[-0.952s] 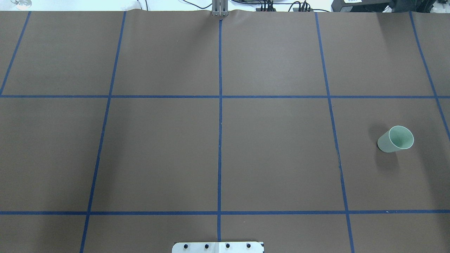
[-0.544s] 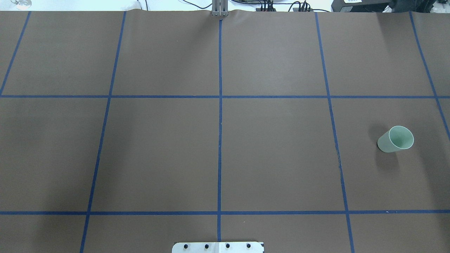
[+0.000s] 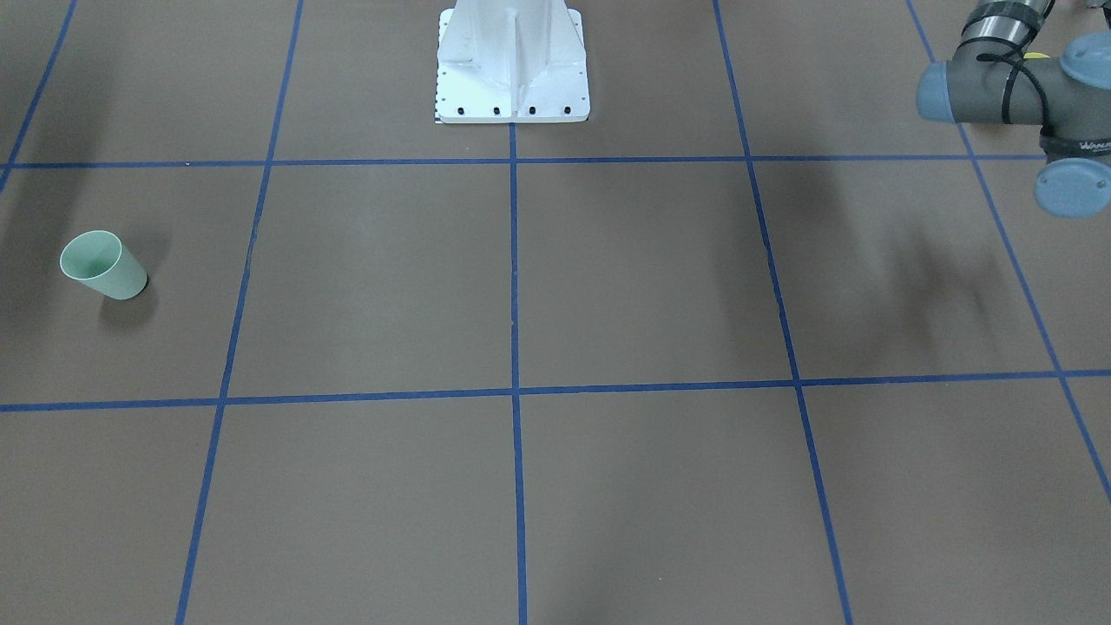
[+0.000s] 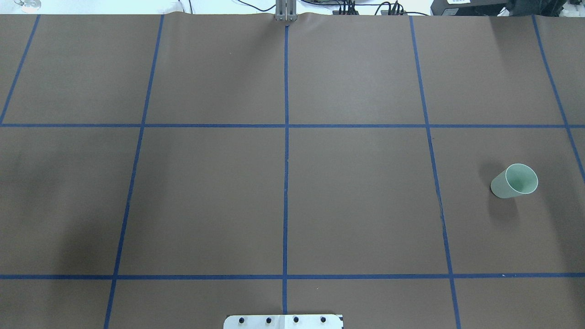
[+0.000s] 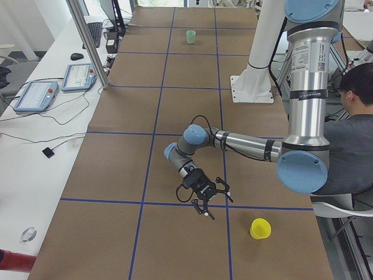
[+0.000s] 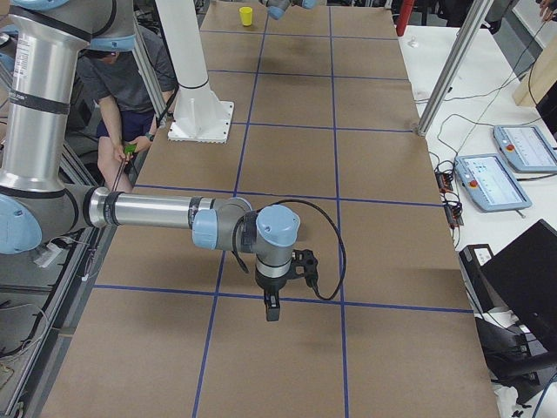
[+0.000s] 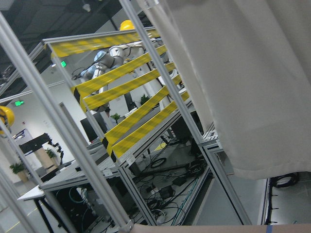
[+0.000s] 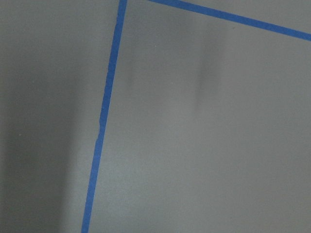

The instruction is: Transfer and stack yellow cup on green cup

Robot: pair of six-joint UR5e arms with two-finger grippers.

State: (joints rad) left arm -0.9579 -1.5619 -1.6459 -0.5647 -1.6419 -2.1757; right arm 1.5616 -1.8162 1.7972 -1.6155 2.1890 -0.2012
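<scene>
The green cup (image 4: 514, 181) stands upright at the table's right side, also in the front view (image 3: 102, 265) and far off in the exterior left view (image 5: 190, 37). The yellow cup (image 5: 260, 228) stands upright at the table's left end near the robot's edge; it shows small in the exterior right view (image 6: 246, 16). My left gripper (image 5: 208, 205) hangs above the table a little way from the yellow cup. My right gripper (image 6: 272, 309) hangs pointing down over the table's right end. Both show only in side views, and they are open.
The white robot pedestal (image 3: 512, 61) stands at the middle of the robot's edge. A seated person (image 5: 355, 134) is behind the robot. Teach pendants (image 5: 35, 96) and cables lie on the white bench beyond the far edge, by an aluminium post (image 5: 87, 41).
The green cup has not moved. A soft shadow over the left part of the table has shifted slightly right and darkened.
</scene>
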